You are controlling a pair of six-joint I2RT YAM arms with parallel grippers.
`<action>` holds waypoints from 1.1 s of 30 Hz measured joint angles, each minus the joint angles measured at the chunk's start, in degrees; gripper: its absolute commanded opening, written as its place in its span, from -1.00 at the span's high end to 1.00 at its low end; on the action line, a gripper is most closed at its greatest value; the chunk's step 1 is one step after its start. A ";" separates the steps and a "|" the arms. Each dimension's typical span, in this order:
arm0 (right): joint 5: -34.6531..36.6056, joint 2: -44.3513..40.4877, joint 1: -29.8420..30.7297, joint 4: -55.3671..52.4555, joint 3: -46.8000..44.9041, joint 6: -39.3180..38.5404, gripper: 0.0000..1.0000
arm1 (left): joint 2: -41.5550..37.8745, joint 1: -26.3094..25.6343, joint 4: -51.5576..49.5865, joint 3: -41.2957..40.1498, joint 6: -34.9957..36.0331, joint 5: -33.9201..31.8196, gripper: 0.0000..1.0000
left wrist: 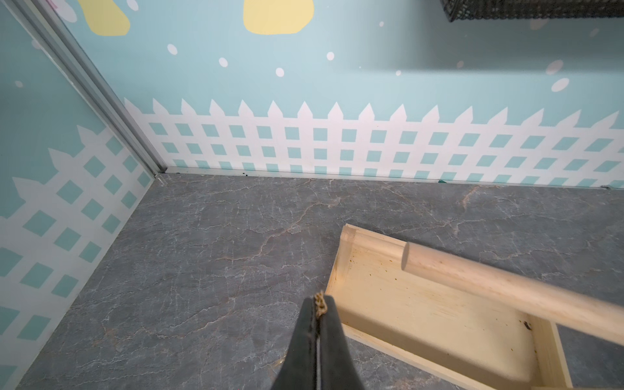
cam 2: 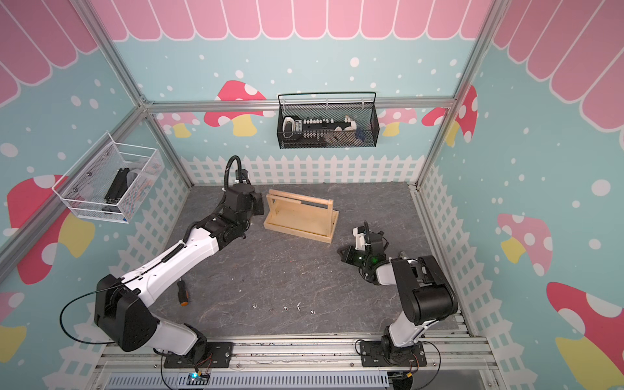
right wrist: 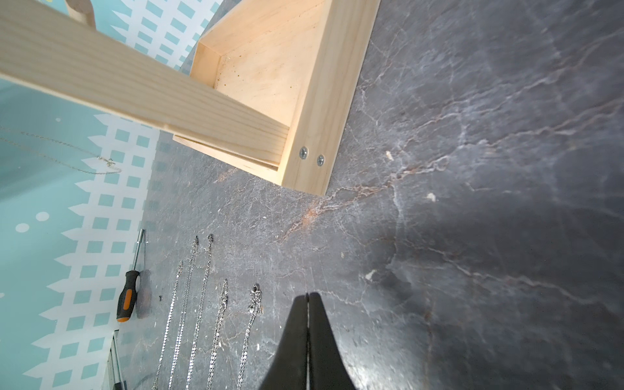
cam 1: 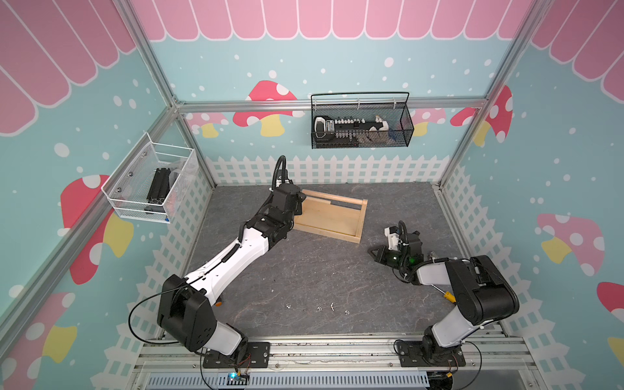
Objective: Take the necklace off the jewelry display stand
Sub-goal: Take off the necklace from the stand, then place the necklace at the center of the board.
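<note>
Quick count from up top: one wooden stand (cam 1: pixel 324 219) toward the back of the tabletop (cam 1: pixel 304 277) and two arms. Also two wire baskets on the walls, a black basket (cam 1: pixel 398 135) up behind the stand and a white basket (cam 1: pixel 135 206) off to its left. Can't make out what's inside either.

Necklace (left wrist: pixel 320 304): only a tiny gold bit visible, pinched between the left fingers (left wrist: pixel 332 341). Sitting right off the stand's left end, by the tray corner and near the end of one round rod (left wrist: pixel 489 287). Rest of it hidden, so no telling if looped over the stand or not.

Right fingers (right wrist: pixel 293 341) pressed together on nothing, near the stand's right front corner.

Five chain strands (right wrist: pixel 202 297) side by side on the tabletop in front of the stand, with one black-and-orange screwdriver (right wrist: pixel 127 297) next to them. Barely visible from the top, too small to count there.

Also one very thin chain with a small charm (right wrist: pixel 108 161), past the stand's upright board (right wrist: pixel 135 84) and cut off at the frame edge. Can't tell what's holding it, or whether it's part of that same necklace. One yellow-handled tool (cam 1: pixel 449 296) half hidden under the right arm.
</note>
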 measured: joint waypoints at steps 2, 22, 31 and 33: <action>0.00 0.00 0.00 0.00 0.00 -0.02 0.87 | -2.16 -0.11 -0.44 -1.31 -0.35 1.55 1.00; 5.55 -9.18 -0.39 -6.03 -0.09 -4.44 0.85 | -12.63 -22.03 -7.41 -3.69 -3.48 31.65 1.00; 11.58 -14.03 -1.20 -10.88 -1.31 -7.56 0.76 | -8.74 -31.28 -7.17 -3.67 -5.11 36.04 1.00; 12.20 -14.05 -1.38 -11.61 -1.44 -7.82 0.76 | -7.98 -32.96 -6.88 -3.67 -5.51 36.52 1.00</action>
